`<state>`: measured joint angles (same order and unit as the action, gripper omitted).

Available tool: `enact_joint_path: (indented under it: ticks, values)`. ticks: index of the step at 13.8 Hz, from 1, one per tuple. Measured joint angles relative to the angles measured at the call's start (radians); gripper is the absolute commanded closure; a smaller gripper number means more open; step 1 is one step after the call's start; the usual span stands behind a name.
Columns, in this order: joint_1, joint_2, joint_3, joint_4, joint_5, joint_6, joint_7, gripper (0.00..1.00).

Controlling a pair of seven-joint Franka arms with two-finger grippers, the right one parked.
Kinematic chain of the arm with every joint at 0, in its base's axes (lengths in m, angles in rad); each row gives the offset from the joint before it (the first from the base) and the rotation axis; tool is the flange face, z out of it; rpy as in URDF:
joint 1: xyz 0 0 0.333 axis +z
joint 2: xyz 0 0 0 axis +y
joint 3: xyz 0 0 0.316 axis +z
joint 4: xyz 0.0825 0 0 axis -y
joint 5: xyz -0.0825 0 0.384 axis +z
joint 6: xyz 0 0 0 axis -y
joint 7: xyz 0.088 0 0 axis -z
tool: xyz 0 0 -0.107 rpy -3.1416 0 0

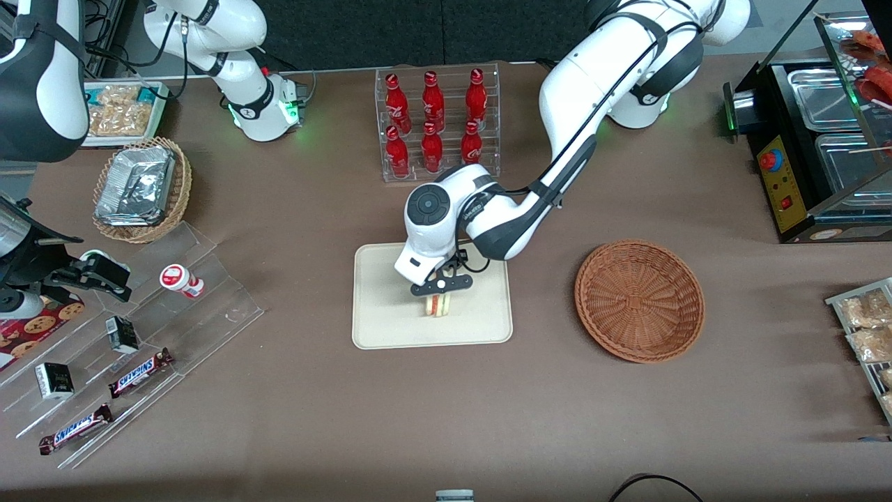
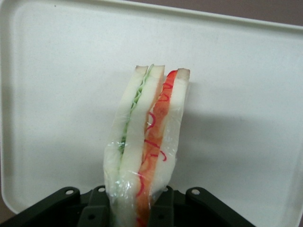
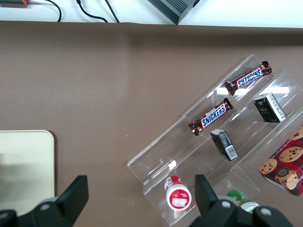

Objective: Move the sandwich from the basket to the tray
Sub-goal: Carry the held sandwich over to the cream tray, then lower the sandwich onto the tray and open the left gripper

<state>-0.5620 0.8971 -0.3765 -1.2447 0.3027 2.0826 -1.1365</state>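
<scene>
My left gripper (image 1: 437, 301) hangs over the middle of the cream tray (image 1: 383, 328), shut on the sandwich (image 1: 437, 305). The wrist view has the wrapped sandwich (image 2: 147, 142) standing on edge between the black fingers (image 2: 97, 210), white bread with green and red filling, its tip pointing at the tray (image 2: 246, 118) below. Whether the sandwich touches the tray I cannot tell. The reddish-brown wicker basket (image 1: 639, 300) sits empty beside the tray, toward the working arm's end of the table.
A clear rack of red bottles (image 1: 435, 122) stands farther from the front camera than the tray. Acrylic racks with snack bars (image 1: 139, 371) and a tan basket of foil containers (image 1: 143, 188) lie toward the parked arm's end. A black warmer (image 1: 815, 146) stands toward the working arm's end.
</scene>
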Motion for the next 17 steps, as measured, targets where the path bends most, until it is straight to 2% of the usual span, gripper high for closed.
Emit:
enact_joint_path:
  ticks: [4, 5, 6, 7, 8, 13, 17]
  values:
    - [-0.008, 0.035, 0.004, 0.026, 0.016, 0.003, -0.02, 0.76]
    - [-0.014, 0.045, 0.008, 0.033, 0.02, 0.004, -0.024, 0.64]
    - [-0.02, 0.052, 0.014, 0.038, 0.022, 0.008, -0.026, 0.43]
    - [-0.024, 0.06, 0.02, 0.043, 0.024, 0.014, -0.027, 0.15]
    - [-0.026, 0.064, 0.022, 0.047, 0.025, 0.019, -0.027, 0.0]
    - [-0.027, 0.064, 0.024, 0.073, 0.023, 0.02, -0.042, 0.0]
    - [0.005, 0.034, 0.026, 0.133, -0.034, -0.031, -0.034, 0.01]
